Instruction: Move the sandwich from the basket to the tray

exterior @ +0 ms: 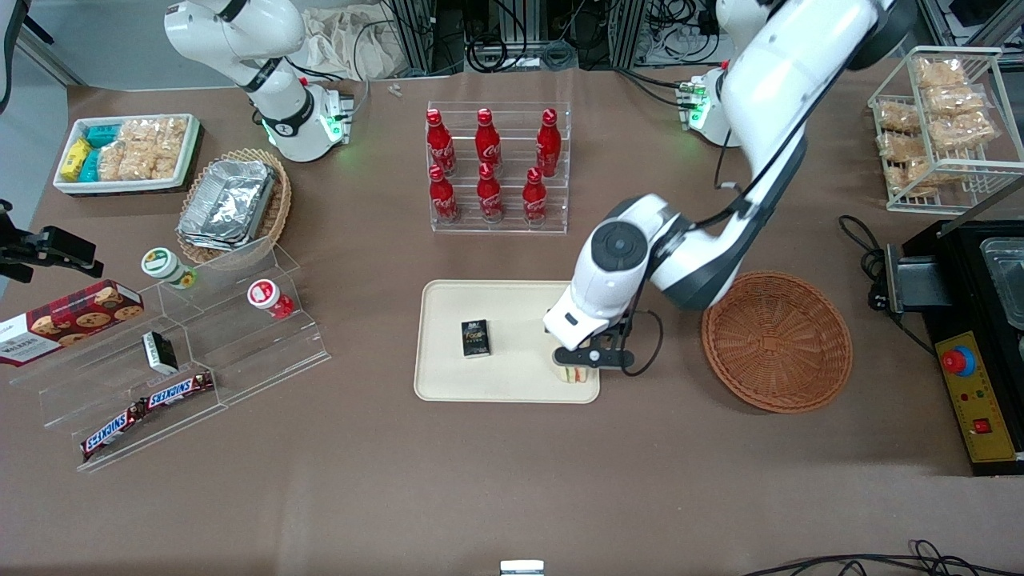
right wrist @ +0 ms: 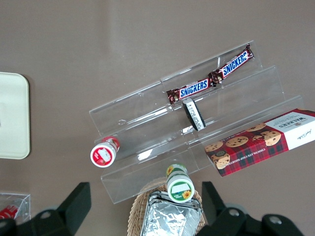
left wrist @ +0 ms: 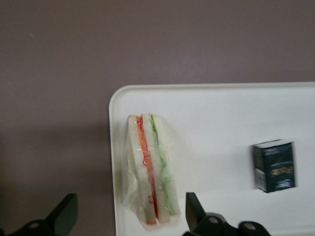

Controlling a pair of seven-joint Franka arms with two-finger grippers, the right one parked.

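The sandwich (exterior: 578,374) lies on the cream tray (exterior: 512,376), at the tray's corner nearest the round reddish-brown basket (exterior: 776,342), whose inside shows nothing. In the left wrist view the wrapped sandwich (left wrist: 150,172) rests on edge on the tray (left wrist: 221,113) close to its rim, with orange and green filling showing. My left gripper (exterior: 580,364) hangs well above the sandwich. It is open (left wrist: 130,216), with one finger on each side of the sandwich and a gap to both.
A small black box (exterior: 475,338) lies on the tray, toward the parked arm's end. A clear rack of red bottles (exterior: 496,168) stands farther from the front camera than the tray. A black machine (exterior: 972,320) stands beside the basket at the working arm's end.
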